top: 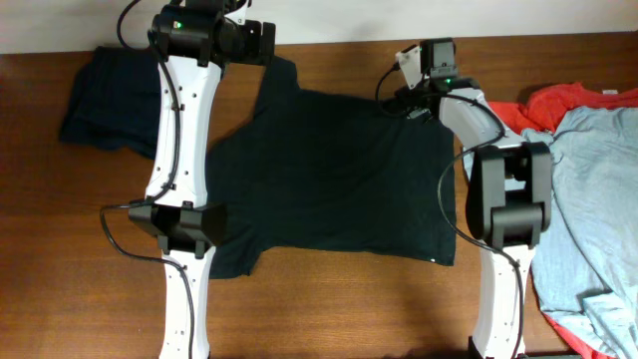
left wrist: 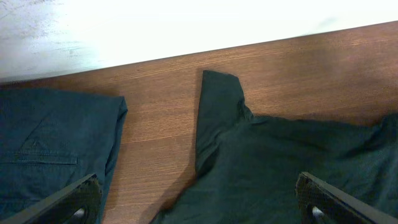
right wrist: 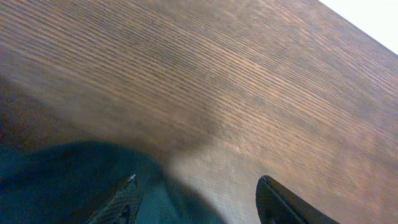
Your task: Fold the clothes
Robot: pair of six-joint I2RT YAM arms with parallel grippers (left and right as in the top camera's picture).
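The black T-shirt point(top: 339, 179) lies spread flat mid-table, with a small white label point(top: 436, 261) at its lower right corner. My left gripper point(top: 265, 42) hovers over its upper left sleeve point(left wrist: 217, 106); in the left wrist view the gripper point(left wrist: 199, 208) stands wide open with nothing between its fingers point(left wrist: 333, 199). My right gripper point(top: 409, 70) is at the shirt's upper right corner. In the right wrist view that gripper point(right wrist: 199, 208) is open, holding nothing, with dark cloth point(right wrist: 62, 180) under its left finger point(right wrist: 118, 205) and bare wood beyond.
A folded dark navy garment point(top: 105, 95) lies at the back left, close to the black sleeve point(left wrist: 50, 143). Red-orange point(top: 573, 100) and light blue-grey point(top: 598, 219) shirts are heaped at the right edge. The white wall point(left wrist: 186, 25) borders the table's far side.
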